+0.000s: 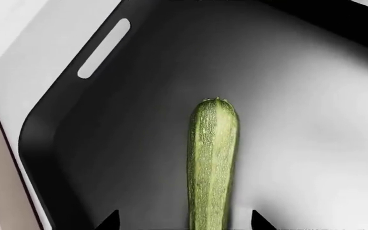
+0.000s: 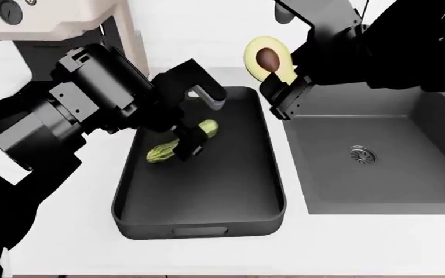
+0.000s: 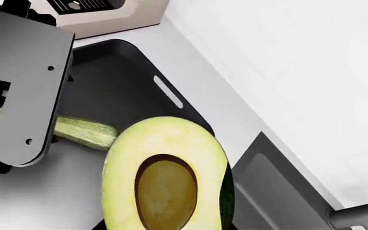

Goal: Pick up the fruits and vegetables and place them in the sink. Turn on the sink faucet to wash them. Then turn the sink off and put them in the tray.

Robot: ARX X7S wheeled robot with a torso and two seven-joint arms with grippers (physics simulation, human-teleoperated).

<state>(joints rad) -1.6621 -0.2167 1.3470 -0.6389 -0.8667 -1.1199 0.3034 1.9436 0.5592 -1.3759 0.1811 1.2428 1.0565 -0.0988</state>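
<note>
The slim striped zucchini (image 1: 212,163) lies flat in the black tray (image 1: 139,96). My left gripper (image 1: 184,219) hangs over it, open, with one dark fingertip well clear on each side. From the head view the zucchini (image 2: 178,146) rests in the far half of the tray (image 2: 207,191), under my left gripper (image 2: 203,121). My right gripper (image 2: 278,75) is shut on the halved avocado (image 2: 269,57) and holds it up in the air over the counter strip between tray and dark grey sink (image 2: 408,185). The avocado (image 3: 165,177) shows its cut face and pit. A bit of the steel sink faucet (image 3: 356,218) shows.
The sink's round drain (image 2: 363,154) sits mid-basin. A beige appliance (image 2: 44,17) stands behind the tray at the far left. White counter (image 2: 361,243) surrounds tray and sink, with a white wall (image 3: 286,72) behind them.
</note>
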